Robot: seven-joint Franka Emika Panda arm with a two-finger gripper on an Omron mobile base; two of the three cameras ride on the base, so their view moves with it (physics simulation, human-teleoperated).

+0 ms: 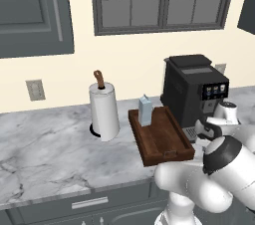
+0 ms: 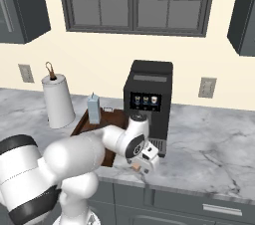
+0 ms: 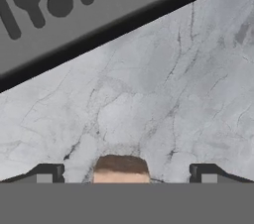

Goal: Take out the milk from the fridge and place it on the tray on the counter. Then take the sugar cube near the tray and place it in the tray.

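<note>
Milk (image 1: 145,110): stands upright inside the tray, at its far end toward the wall; in the right base view it rises at the tray's back left.
Tray (image 1: 172,149): lies on the bench between the towel roll and the coffee machine, long side running away from the robot; besides the milk nothing shows on the visible part of its floor.
Sugar cube (image 3: 121,169): sits on the bench between the two fingertips in the hand view, touching neither; in the right base view it shows as a small tan block under the hand, near the bench's front edge, just in front of the machine's drip grate.
End effector (image 3: 123,174): spread wide, fingertips well apart on either side of the sugar cube, pinching nothing; it points down at the bench, to the tray's right.
Bench (image 1: 45,144): veined marble, carrying tray, towel roll and machine.
Coffee machine (image 1: 191,89): black, just right of the tray, against the wall; its slotted drip grate (image 3: 59,5) crosses the top of the hand view.
Towel roll (image 1: 104,109): upright on its holder, left of the tray, apart from it.
Fridge: cannot tell where it stands.
</note>
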